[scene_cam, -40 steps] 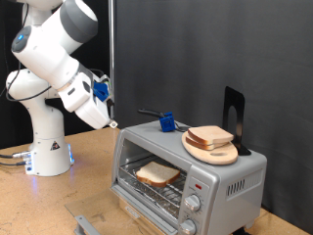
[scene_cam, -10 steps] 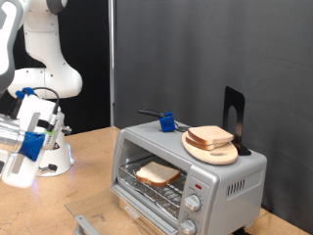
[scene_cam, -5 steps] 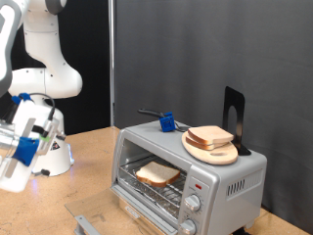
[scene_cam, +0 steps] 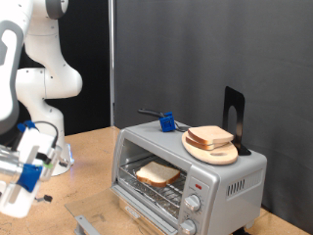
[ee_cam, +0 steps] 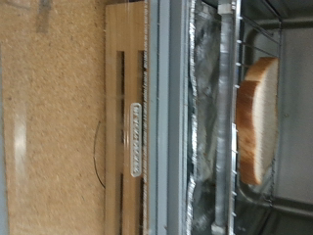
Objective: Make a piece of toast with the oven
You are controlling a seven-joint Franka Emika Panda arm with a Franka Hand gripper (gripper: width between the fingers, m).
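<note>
Silver-grey and boxy, the oven (scene_cam: 186,171) stands in the lower right of the exterior view on a wooden table (scene_cam: 98,147), its door (scene_cam: 98,217) dropped open toward the bottom edge of the frame. Inside, on the wire rack (scene_cam: 147,186), lies the piece of toast (scene_cam: 156,174), pale with a tan crust; the wrist view shows the same slice (ee_cam: 259,117) on the rack bars behind the foil-lined lip of the oven (ee_cam: 201,117), with the open door's handle (ee_cam: 137,113) over the tabletop (ee_cam: 49,117). On the oven's roof sit a round wooden plate (scene_cam: 217,153) carrying more bread slices (scene_cam: 210,136), a small blue object (scene_cam: 167,122) and a black upright stand (scene_cam: 233,116). The gripper (scene_cam: 41,199) hangs low at the lower left of the frame, well apart from the oven and with nothing visible in it; whether its fingers are spread or closed I cannot tell.
</note>
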